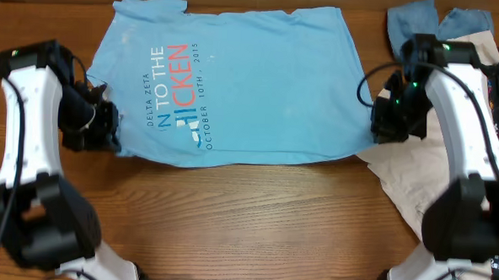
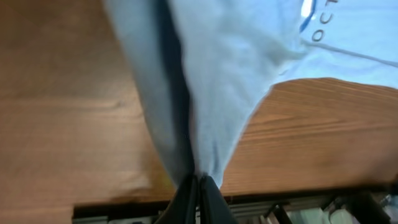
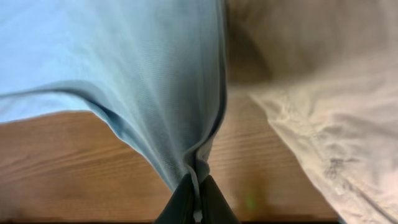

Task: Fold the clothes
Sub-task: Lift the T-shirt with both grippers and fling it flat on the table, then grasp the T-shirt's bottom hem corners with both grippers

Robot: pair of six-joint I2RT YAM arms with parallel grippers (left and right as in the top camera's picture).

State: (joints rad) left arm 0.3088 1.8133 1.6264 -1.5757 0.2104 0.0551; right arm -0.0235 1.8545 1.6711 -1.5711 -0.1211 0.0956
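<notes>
Seemingly the first fold: left jaws and right jaws each pinch a near corner of the T-shirt (image 1: 260, 81); next, probably carry both evenly across

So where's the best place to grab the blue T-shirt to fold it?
Probably its two near corners, one from each end. The blue T-shirt is spread wide across the table, so the left gripper and right gripper, each shut on a corner, can lift that edge evenly.
</notes>
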